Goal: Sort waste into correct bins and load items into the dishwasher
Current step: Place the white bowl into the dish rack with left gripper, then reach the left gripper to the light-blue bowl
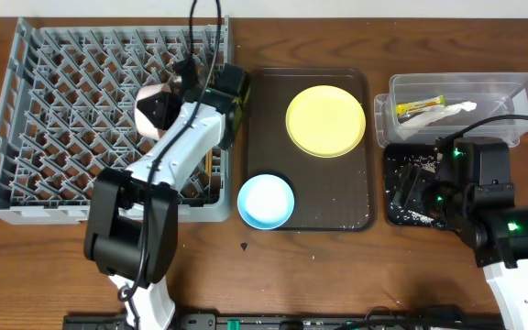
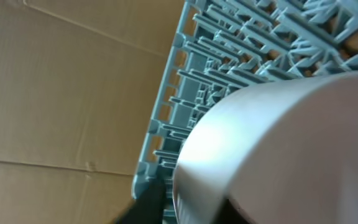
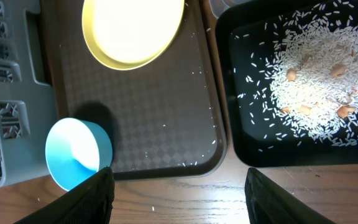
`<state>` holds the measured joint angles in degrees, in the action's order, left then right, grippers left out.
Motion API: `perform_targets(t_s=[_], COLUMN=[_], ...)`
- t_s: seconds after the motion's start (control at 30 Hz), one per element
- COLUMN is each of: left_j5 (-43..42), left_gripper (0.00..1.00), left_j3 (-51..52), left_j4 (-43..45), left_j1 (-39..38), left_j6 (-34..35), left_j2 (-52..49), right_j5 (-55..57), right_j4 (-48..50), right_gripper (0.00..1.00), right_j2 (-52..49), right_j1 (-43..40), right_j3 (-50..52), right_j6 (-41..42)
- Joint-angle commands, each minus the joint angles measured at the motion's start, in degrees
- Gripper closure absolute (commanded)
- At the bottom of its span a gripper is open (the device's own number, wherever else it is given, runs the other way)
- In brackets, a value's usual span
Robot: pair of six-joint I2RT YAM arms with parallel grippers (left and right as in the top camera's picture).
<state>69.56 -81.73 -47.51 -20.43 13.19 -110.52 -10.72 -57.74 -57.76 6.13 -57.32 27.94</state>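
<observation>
Though rice sits in the black tray under the open, empty right gripper, the blue bowl and yellow plate wait unloaded; farther, the white bowl is at the rack by the left gripper, hold unclear.

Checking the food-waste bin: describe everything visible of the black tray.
The black tray is a shallow, rectangular, plastic-looking bin with rounded corners, lying flat on the wooden table. Pale rice scraps heap toward one side, with a few tan chunks among them and stray grains around. It sits close beside the brown serving tray.
</observation>
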Motion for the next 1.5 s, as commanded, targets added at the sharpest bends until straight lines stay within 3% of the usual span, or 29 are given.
perform_targets(t_s=[0.0, 0.07, 0.27, 0.53, 0.7, 0.8, 0.83, 0.9, 1.07, 1.23, 1.47], left_j5=[-0.13, -0.13, -1.16, -17.11, -27.87, -39.19, -48.96, -60.57, -71.89, -75.23, -75.82], left_gripper=[0.69, 0.66, 0.46, 0.41, 0.37, 0.36, 0.43, 0.55, 0.90, 0.92, 0.92], left_j3=[0.52, 0.52, 0.50, 0.46, -0.83, -1.07, -1.05, -0.98, 0.61, 9.70, 22.27], left_j4=[0.07, 0.07, -0.35, -4.39, -6.47, -6.19, -6.43, -7.06, -10.97, -6.14, 11.78], left_j1=[-0.57, -0.96, -3.04, -8.17, -12.22, -14.14, -14.80, -15.04, -15.21, -17.81, -21.22], left_j6=[0.87, 0.87, 0.83, 0.63, 0.61, 0.63, 0.66, 0.98, 10.08, 14.43, 15.02], left_j2=[-1.05, -1.05, -1.03, 1.99, 9.49, 15.65, 19.10, 21.84, 22.23, 20.59, 16.41], right_j5=[-0.28, -0.28, -0.28, -0.31, -0.28, -0.31, -0.28, -0.28, -0.28, -0.28, -0.28], right_j4=[0.07, 0.07, 0.07, -0.35, -0.35, -0.37, -0.42, -0.52, -0.59, -0.66, -0.81], right_gripper=[0.35, 0.35, 0.35, 0.35, 0.35, 0.35, 0.35, 0.35, 0.36, 0.36, 0.36], right_j2=[0.00, 0.00, 0.00, 0.00, 0.00, 0.00, 0.00, 0.00, 0.00, 0.00, 0.00], right_j1=[-0.44, -0.44, -0.44, -0.44, -0.44, -0.44, -0.44, -0.44, -0.44, -0.44, -0.44], right_j3=[-0.31, -0.31, -0.31, -0.31, -0.31, -0.31, -0.31, -0.31, -0.31, -0.31, -0.31], right_j6=[0.28, 0.28, 0.28, 0.28, 0.28, 0.28, 0.28, 0.28, 0.28, 0.28, 0.31])
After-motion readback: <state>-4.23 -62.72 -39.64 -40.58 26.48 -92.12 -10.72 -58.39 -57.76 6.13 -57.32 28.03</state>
